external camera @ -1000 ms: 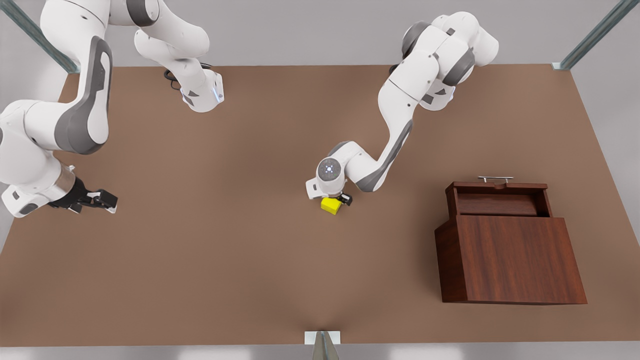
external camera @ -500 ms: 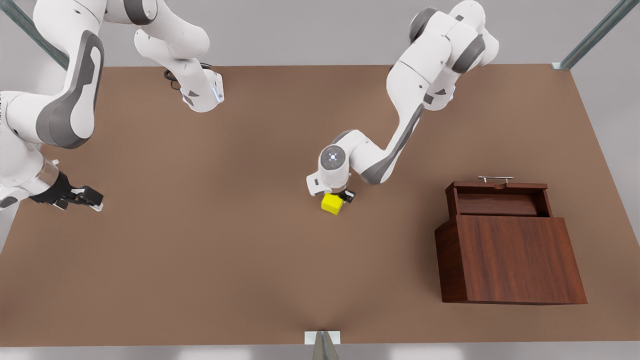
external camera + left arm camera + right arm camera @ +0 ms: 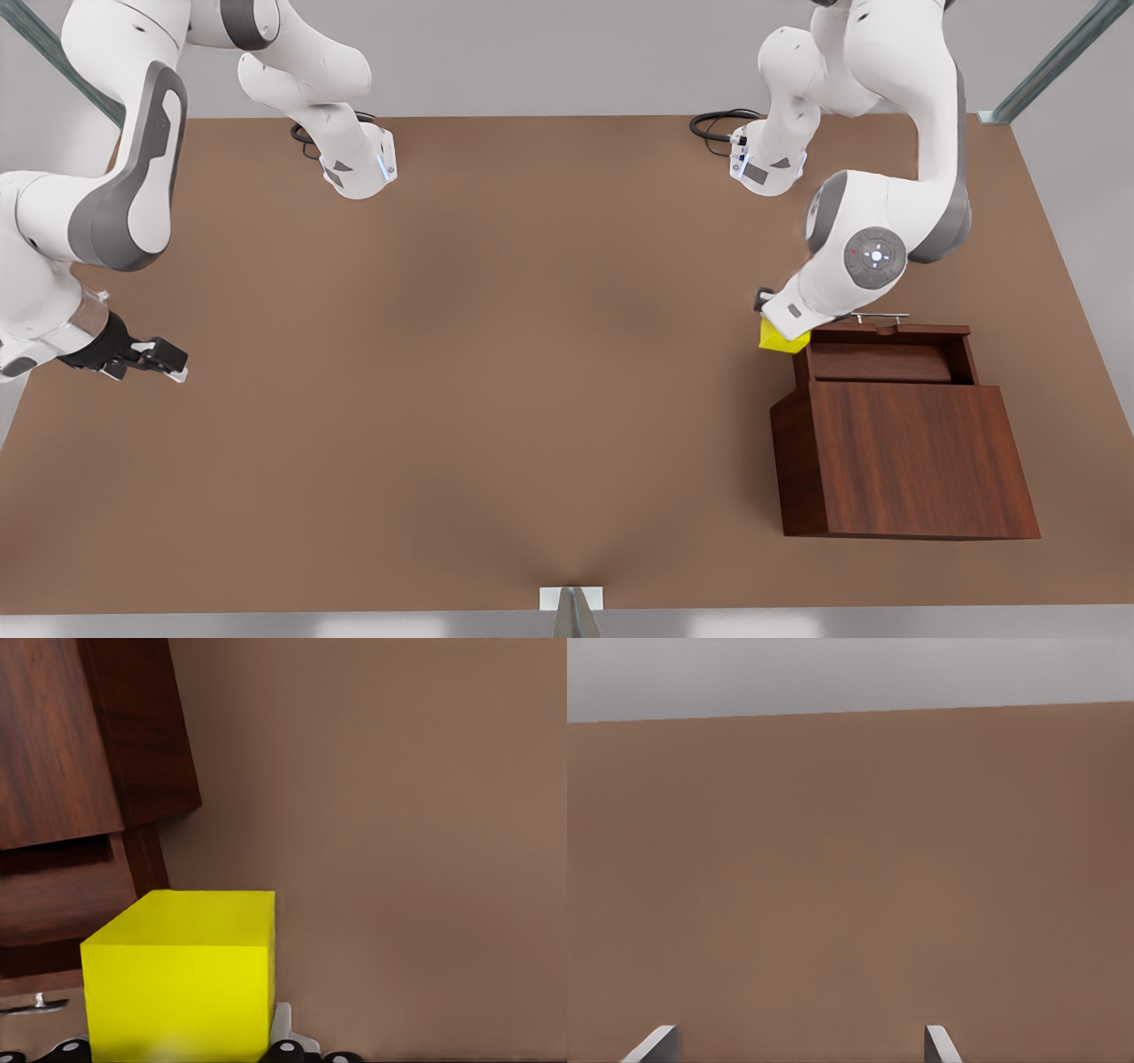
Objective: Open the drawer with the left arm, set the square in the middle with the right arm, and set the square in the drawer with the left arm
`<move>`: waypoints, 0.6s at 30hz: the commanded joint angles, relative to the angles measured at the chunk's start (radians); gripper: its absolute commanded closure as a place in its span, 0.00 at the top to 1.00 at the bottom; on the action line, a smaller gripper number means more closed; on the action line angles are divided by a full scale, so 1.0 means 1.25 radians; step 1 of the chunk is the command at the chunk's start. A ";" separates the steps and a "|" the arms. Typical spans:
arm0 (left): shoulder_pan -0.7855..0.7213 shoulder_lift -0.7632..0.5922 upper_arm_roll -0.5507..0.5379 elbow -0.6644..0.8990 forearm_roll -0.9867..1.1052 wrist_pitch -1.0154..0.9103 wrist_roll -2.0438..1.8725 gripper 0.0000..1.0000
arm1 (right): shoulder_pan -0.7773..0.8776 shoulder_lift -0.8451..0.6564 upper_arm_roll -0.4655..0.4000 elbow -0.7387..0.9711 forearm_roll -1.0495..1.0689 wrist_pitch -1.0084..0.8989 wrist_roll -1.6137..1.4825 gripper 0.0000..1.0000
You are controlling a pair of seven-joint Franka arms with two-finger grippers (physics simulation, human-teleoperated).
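Note:
The square (image 3: 781, 340) is a small yellow cube, held up in my left gripper (image 3: 776, 330), which is shut on it. It hangs just beside the corner of the drawer (image 3: 881, 361) on the front view's left, close to the silver handle (image 3: 877, 316). The drawer stands pulled out of its dark wood box (image 3: 904, 461). In the left wrist view the square (image 3: 182, 979) sits close up, with the drawer (image 3: 62, 895) beside and above it. My right gripper (image 3: 164, 361) waits open, low over the table at the front view's far left; its fingertips (image 3: 656, 1043) stand well apart.
The brown tabletop (image 3: 496, 372) stretches between the two arms. Both arm bases (image 3: 359, 168) stand on the far edge with cables beside them. A small white bracket (image 3: 571, 598) sits at the near edge.
My left gripper has lifted the square from the table's middle and carried it toward the front view's right, up to the open drawer. The right arm has barely shifted.

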 commanded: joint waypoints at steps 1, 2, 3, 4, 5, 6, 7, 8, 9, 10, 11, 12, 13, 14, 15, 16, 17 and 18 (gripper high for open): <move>-0.004 0.000 0.015 -0.001 -0.019 -0.001 0.008 0.67 | 0.000 0.000 0.000 0.000 0.000 0.000 0.000 1.00; -0.004 0.005 0.043 -0.003 -0.019 0.001 0.026 0.67 | -0.001 -0.001 0.000 0.000 0.000 0.000 0.000 1.00; -0.004 0.007 0.067 -0.007 -0.019 0.002 0.049 0.67 | -0.001 -0.001 -0.001 0.000 0.000 0.000 0.000 1.00; -0.004 0.009 0.085 -0.007 -0.019 0.003 0.064 0.67 | -0.001 -0.001 -0.001 0.000 0.000 0.000 0.000 1.00; -0.004 0.015 0.106 -0.008 -0.019 0.007 0.087 0.67 | -0.001 0.000 0.000 0.000 0.000 0.001 0.000 1.00; -0.003 0.022 0.123 -0.008 -0.019 0.012 0.096 0.67 | -0.001 0.000 0.000 0.000 0.000 0.001 0.000 1.00; 0.001 0.028 0.126 -0.008 -0.019 0.017 0.097 0.67 | -0.001 0.000 0.000 0.000 0.001 0.000 0.000 1.00; 0.002 0.038 0.136 -0.008 -0.019 0.025 0.097 0.67 | -0.001 -0.001 -0.001 0.000 0.001 0.000 0.000 1.00; 0.002 0.044 0.142 -0.008 -0.019 0.035 0.097 0.68 | -0.001 0.000 0.000 0.000 0.001 0.000 0.000 1.00; 0.003 0.050 0.155 -0.008 -0.019 0.045 0.097 0.67 | -0.001 -0.001 0.000 0.000 0.001 0.000 0.000 1.00; 0.006 0.056 0.171 -0.008 -0.019 0.051 0.107 0.68 | 0.000 0.000 -0.001 0.000 0.001 0.001 0.000 1.00; 0.016 0.061 0.176 -0.009 -0.019 0.053 0.114 0.68 | -0.001 0.000 0.000 0.000 0.001 0.000 0.000 1.00; 0.024 0.069 0.177 -0.009 -0.020 0.055 0.124 0.68 | 0.000 0.000 -0.001 0.000 0.001 0.001 0.000 1.00; 0.032 0.078 0.177 -0.009 -0.020 0.057 0.125 0.69 | 0.000 0.000 0.000 0.000 0.001 0.001 0.000 1.00; 0.032 0.087 0.177 -0.009 -0.022 0.058 0.125 0.69 | 0.000 0.000 0.000 0.000 0.001 0.000 0.000 1.00; 0.033 0.094 0.177 -0.009 -0.032 0.058 0.125 0.69 | -0.001 0.000 -0.001 0.000 0.001 0.000 0.000 1.00; 0.032 0.098 0.177 -0.009 -0.032 0.058 0.125 0.70 | -0.001 0.000 -0.001 0.000 0.001 0.000 0.000 1.00; 0.033 0.108 0.177 -0.009 -0.032 0.064 0.125 0.70 | -0.001 0.000 -0.001 0.000 0.001 0.000 0.000 1.00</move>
